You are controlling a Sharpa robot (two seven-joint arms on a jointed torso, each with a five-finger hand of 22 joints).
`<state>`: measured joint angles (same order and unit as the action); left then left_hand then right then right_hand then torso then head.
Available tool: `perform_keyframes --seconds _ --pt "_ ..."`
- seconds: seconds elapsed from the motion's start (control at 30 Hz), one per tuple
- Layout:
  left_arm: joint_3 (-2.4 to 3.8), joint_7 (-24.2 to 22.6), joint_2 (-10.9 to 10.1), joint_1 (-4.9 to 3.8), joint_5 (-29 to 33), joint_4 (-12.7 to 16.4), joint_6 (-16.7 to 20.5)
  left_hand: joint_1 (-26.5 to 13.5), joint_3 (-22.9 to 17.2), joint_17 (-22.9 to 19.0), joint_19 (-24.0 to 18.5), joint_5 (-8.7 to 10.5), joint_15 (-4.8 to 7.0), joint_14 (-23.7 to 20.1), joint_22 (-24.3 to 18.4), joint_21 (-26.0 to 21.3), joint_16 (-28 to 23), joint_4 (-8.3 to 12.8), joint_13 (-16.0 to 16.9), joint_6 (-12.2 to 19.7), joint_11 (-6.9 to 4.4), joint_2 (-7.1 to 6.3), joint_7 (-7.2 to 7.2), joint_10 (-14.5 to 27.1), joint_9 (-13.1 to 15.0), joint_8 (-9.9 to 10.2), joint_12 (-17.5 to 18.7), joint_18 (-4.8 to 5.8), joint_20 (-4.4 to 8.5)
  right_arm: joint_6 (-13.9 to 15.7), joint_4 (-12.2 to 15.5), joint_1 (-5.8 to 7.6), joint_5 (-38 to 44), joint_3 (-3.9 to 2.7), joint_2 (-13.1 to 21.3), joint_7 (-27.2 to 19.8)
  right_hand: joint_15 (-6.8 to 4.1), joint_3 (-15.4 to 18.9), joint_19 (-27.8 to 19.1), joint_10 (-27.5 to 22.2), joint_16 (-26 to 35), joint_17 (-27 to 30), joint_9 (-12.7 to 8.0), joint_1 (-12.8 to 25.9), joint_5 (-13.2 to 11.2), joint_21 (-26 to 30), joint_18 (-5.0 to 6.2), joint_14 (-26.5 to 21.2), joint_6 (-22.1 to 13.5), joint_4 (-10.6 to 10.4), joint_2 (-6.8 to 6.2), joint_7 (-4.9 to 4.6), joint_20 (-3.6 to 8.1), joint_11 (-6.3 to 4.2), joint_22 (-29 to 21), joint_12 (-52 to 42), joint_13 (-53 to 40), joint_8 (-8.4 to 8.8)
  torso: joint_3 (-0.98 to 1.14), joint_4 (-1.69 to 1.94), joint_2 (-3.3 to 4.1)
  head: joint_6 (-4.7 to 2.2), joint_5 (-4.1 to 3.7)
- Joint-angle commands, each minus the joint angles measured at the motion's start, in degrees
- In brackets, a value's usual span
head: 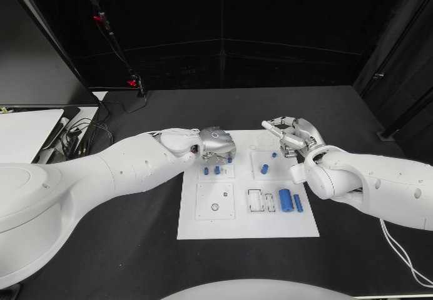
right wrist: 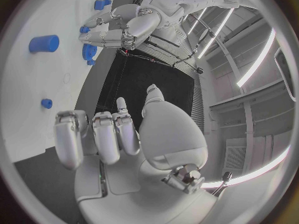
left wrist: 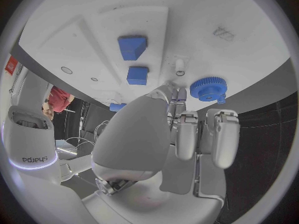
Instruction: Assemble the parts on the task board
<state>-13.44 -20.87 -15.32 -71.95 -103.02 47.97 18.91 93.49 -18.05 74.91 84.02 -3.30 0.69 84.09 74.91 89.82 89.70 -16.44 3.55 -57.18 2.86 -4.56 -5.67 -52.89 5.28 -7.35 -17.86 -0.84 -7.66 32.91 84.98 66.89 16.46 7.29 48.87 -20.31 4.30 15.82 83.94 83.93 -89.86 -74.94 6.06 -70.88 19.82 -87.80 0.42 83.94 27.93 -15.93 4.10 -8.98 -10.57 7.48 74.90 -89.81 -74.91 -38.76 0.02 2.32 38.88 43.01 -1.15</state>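
Observation:
The white task board (head: 248,215) lies in the middle of the black table. My left hand (head: 214,145) hovers over the board's far left part, fingers pointing down. A blue gear (left wrist: 208,88) sits on the board right at its fingertips (left wrist: 177,92); whether they grip it is unclear. The gear (right wrist: 87,50) lies under that hand (right wrist: 121,27). Two blue blocks (left wrist: 132,47) stand just this side of the gear. My right hand (head: 289,134) is raised at the board's far right corner, its fingers (right wrist: 102,134) side by side, holding nothing. A blue cylinder (head: 285,199) lies on the board's right side.
Small blue pegs (head: 264,168) stand near the board's middle, and a thin blue pin (head: 298,202) lies beside the cylinder. Empty outlined slots (head: 259,201) and a small ring (head: 214,207) mark the near half. A white bench (head: 27,131) stands at the far left.

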Motion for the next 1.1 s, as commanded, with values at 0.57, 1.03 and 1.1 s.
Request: perform_keyframes --seconds 0.57,1.03,1.1 --pt "-0.07 -0.2 0.1 0.08 -0.3 -0.2 -2.3 -1.2 0.5 14.9 6.0 0.27 -2.07 5.8 15.1 0.2 0.3 -0.1 0.0 5.2 2.70 -1.89 -2.89 1.5 -1.6 3.8 4.2 0.84 0.31 -0.3 0.1 0.09 -0.1 -0.03 0.0 -0.4 0.23 -0.1 3.3 6.1 -0.1 -15.1 -0.2 -0.4 0.9 0.3 0.54 6.1 1.2 -0.2 0.78 -3.23 -0.27 0.44 13.7 -0.2 -15.1 -0.13 0.01 0.05 -0.03 0.10 0.01" --pt "-0.07 -0.8 0.2 0.11 -0.3 0.1 -2.4 -1.7 0.6 14.4 6.0 0.28 -1.64 5.6 15.1 0.2 0.2 -0.1 0.1 3.9 2.29 -1.35 -2.41 0.4 -1.3 3.0 3.6 0.84 0.12 -0.2 0.0 0.09 -0.1 -0.03 -0.1 -0.5 0.22 -0.1 3.2 6.1 -0.1 -15.1 -0.3 -0.5 1.0 0.4 0.56 6.1 1.1 -0.2 0.79 -3.24 -0.26 0.44 13.6 -0.2 -15.1 -0.05 0.01 -0.01 -0.02 0.08 0.01" --pt "-0.07 -0.9 0.2 0.12 -0.3 0.1 -2.5 -1.5 0.5 14.6 6.0 0.31 -1.23 5.7 15.1 0.2 0.2 0.0 0.1 3.2 1.82 -1.29 -1.91 -0.1 -1.2 2.7 3.5 0.84 0.14 -0.2 0.0 0.09 -0.1 -0.03 -0.1 -0.4 0.22 -0.1 3.2 6.1 -0.1 -15.1 -0.3 -0.5 1.0 0.4 0.56 6.1 1.1 -0.2 0.79 -3.24 -0.26 0.44 13.6 -0.2 -15.1 -0.05 0.01 -0.01 -0.03 0.09 -0.02"
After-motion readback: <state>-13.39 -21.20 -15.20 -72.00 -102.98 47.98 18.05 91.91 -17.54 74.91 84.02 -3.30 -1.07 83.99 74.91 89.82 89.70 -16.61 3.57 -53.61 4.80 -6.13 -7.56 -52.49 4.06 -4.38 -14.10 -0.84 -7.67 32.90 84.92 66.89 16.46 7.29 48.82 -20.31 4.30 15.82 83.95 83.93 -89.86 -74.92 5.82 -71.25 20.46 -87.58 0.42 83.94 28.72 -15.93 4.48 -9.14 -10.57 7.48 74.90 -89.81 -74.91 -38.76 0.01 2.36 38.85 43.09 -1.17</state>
